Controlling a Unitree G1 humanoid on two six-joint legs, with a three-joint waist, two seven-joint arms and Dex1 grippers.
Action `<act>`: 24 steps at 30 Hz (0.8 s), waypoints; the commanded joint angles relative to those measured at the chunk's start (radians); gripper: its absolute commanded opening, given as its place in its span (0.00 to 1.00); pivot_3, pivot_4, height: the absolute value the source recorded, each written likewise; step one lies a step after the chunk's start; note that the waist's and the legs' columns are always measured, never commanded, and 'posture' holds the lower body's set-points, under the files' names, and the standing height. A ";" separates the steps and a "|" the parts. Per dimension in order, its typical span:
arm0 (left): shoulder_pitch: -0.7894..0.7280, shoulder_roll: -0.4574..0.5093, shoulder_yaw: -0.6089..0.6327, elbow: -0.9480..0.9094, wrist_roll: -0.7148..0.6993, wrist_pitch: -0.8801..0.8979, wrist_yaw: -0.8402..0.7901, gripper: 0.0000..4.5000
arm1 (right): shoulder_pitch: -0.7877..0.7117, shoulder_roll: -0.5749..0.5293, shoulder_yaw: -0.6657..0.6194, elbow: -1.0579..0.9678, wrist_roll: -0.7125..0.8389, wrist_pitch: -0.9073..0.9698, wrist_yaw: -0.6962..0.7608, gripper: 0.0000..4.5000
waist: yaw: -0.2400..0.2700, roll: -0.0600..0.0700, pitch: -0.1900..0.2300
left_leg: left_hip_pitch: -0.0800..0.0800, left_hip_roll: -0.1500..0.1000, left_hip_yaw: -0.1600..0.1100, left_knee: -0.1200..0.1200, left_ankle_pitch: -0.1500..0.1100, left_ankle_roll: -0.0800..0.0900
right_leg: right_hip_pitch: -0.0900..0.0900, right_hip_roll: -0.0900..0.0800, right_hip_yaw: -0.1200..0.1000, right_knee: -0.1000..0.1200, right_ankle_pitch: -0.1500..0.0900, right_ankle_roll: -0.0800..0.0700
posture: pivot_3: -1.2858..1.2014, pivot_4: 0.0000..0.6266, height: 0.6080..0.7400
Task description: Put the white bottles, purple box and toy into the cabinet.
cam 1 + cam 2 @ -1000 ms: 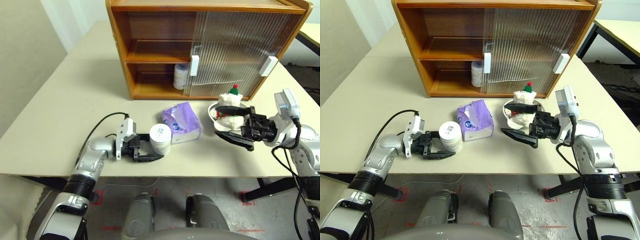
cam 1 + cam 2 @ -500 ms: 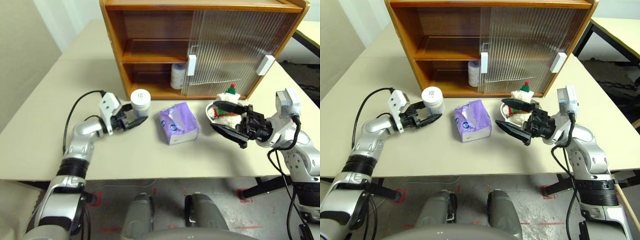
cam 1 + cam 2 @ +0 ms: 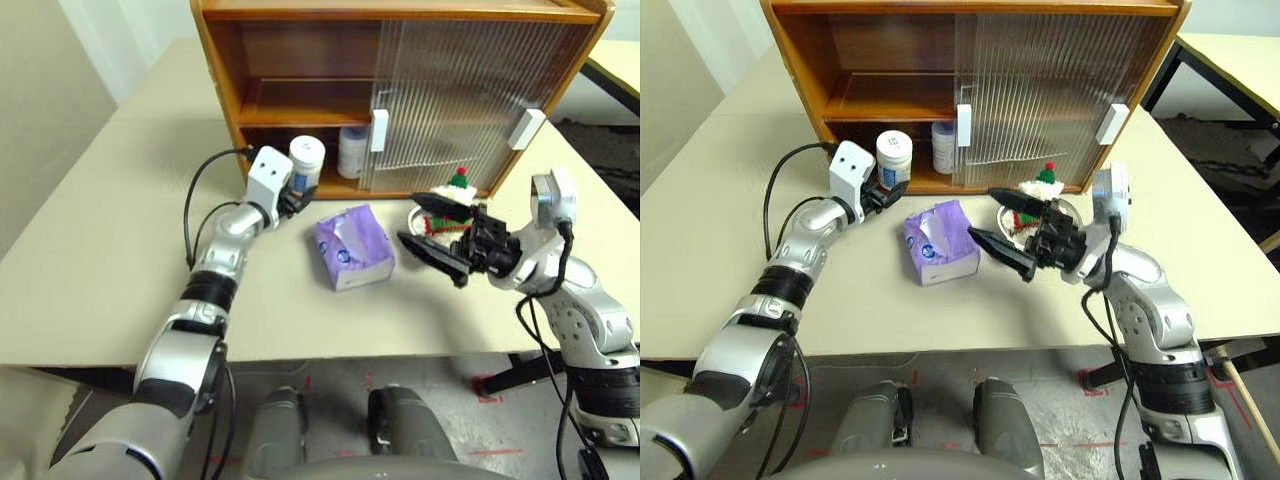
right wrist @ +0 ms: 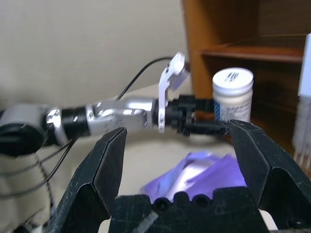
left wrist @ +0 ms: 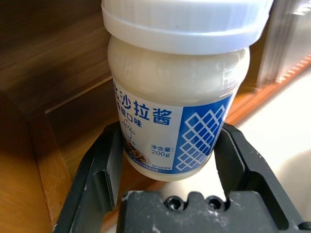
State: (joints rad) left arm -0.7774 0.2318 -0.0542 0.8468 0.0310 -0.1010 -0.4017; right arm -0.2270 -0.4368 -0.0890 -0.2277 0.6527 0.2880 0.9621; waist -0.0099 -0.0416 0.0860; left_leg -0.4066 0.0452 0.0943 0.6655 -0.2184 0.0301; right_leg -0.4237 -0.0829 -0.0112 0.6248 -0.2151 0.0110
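- The left gripper (image 5: pixel 167 160) grasps one white bottle (image 3: pixel 306 160) round its lower body, a black finger (image 5: pixel 99 170) pressed against each side of the blue-printed label, and holds it upright.
- That bottle hangs at the open left side of the cabinet (image 3: pixel 300 25), in front of the lower compartment; I cannot tell whether its base touches the cabinet floor.
- A second white bottle (image 3: pixel 351 152) stands inside the lower compartment, right beside the edge of the ribbed sliding door (image 3: pixel 450 90) and its white handle (image 3: pixel 379 130).
- The purple box (image 3: pixel 352 246) lies on the bench (image 3: pixel 100 240) in front of the cabinet, between the two arms and apart from both.
- The right gripper (image 3: pixel 432 227) hovers above the bench just right of the purple box, jaws released and spread wide with nothing between them, pointing toward the left arm.
- The toy (image 3: pixel 457 190) sits directly behind the right gripper, its red-and-green hat showing above the upper finger; it rests in a shallow bowl (image 3: pixel 1072 209), mostly hidden by the fingers.
- The upper shelf (image 3: pixel 300 105) of the cabinet's open side holds nothing.
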 commanded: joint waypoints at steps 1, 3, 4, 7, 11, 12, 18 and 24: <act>-0.061 -0.015 -0.001 0.088 0.033 -0.033 0.073 0.68 | -0.008 0.003 0.014 -0.042 -0.016 0.022 -0.057 1.00 | 0.001 -0.002 0.002 | 0.000 0.000 0.000 -0.001 0.000 0.000 | 0.000 0.000 0.000 0.000 0.000 0.000 | 0.51 0.12 1.00; -0.094 -0.022 0.000 0.139 0.045 -0.036 0.108 0.68 | -0.002 0.003 0.020 -0.045 -0.032 0.019 -0.071 1.00 | 0.000 -0.004 0.003 | -0.001 0.000 0.000 -0.001 0.000 0.000 | 0.000 0.000 0.000 -0.001 -0.001 0.000 | 0.51 0.13 1.00; -0.111 -0.026 0.002 0.165 0.048 -0.035 0.127 0.68 | 0.002 0.002 0.023 -0.045 -0.037 0.019 -0.074 1.00 | 0.000 -0.006 0.004 | -0.001 0.000 0.000 -0.001 0.000 0.000 | 0.000 0.000 0.000 -0.001 -0.001 0.000 | 0.51 0.13 1.00; -0.156 -0.041 0.022 0.236 0.040 -0.037 0.177 0.68 | 0.015 0.001 0.031 -0.053 -0.042 0.019 -0.079 1.00 | 0.000 -0.007 0.006 | -0.001 0.000 0.000 -0.001 0.000 0.000 | -0.001 0.000 0.000 -0.001 -0.001 0.000 | 0.50 0.14 1.00; -0.200 -0.065 0.047 0.296 0.032 -0.053 0.215 0.68 | 0.033 0.001 0.039 -0.071 -0.042 0.022 -0.088 1.00 | 0.000 -0.007 0.012 | -0.001 0.001 0.000 -0.001 0.000 0.000 | -0.001 0.000 0.000 -0.001 -0.001 0.001 | 0.50 0.15 1.00; -0.210 -0.074 0.050 0.312 0.036 -0.057 0.227 0.68 | 0.037 0.002 0.042 -0.074 -0.044 0.021 -0.091 1.00 | 0.000 -0.008 0.014 | -0.001 0.001 0.000 -0.001 0.000 0.000 | -0.001 0.000 0.000 -0.001 -0.001 0.001 | 0.50 0.16 1.00; -0.249 -0.102 0.072 0.384 0.036 -0.072 0.280 0.68 | 0.045 0.001 0.044 -0.108 -0.044 0.039 -0.129 1.00 | -0.004 -0.010 0.029 | -0.001 0.001 0.000 -0.001 0.000 0.000 | -0.001 0.000 0.000 -0.001 -0.001 0.001 | 0.49 0.19 1.00; -0.266 -0.112 0.098 0.422 0.037 -0.087 0.323 0.68 | 0.018 0.025 0.045 -0.154 -0.051 0.074 -0.229 1.00 | -0.010 -0.011 0.038 | -0.002 0.002 0.000 -0.002 0.000 -0.001 | -0.001 0.000 0.000 -0.001 -0.001 0.000 | 0.48 0.22 1.00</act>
State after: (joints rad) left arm -1.0207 0.1266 0.0307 1.2422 0.0716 -0.1703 -0.0931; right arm -0.2095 -0.4119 -0.0508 -0.3553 0.6026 0.3448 0.7557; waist -0.0204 -0.0529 0.1239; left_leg -0.4082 0.0471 0.0944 0.6636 -0.2188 0.0296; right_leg -0.4251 -0.0834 -0.0115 0.6236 -0.2166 0.0114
